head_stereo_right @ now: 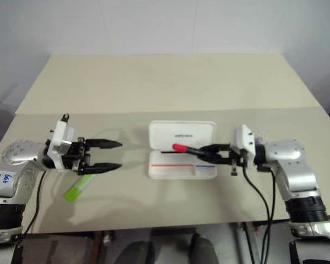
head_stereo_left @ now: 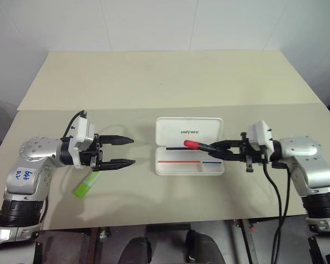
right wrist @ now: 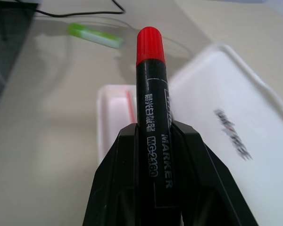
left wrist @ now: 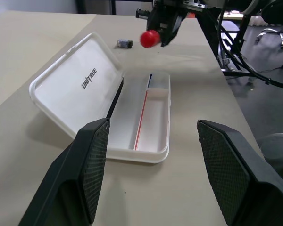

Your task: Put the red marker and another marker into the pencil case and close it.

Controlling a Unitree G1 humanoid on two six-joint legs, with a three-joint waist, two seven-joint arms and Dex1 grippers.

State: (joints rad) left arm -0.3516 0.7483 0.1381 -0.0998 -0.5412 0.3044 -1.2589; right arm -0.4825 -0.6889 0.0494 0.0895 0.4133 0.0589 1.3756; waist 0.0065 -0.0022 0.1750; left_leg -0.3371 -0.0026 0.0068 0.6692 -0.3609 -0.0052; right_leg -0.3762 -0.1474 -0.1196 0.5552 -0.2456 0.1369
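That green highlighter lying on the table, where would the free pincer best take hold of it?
Around the middle of the green highlighter, coming down from above: it lies flat on the table, so only its two long sides are free. The open left pincer is nearest.

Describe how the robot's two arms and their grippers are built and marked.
Both arms are silver metal with black joint bands. Each wrist carries a white boxy block with black cables. The left arm bears a white sticker with blue handwriting. The left gripper and right gripper each have two black tapered fingers with cross-hatched pads.
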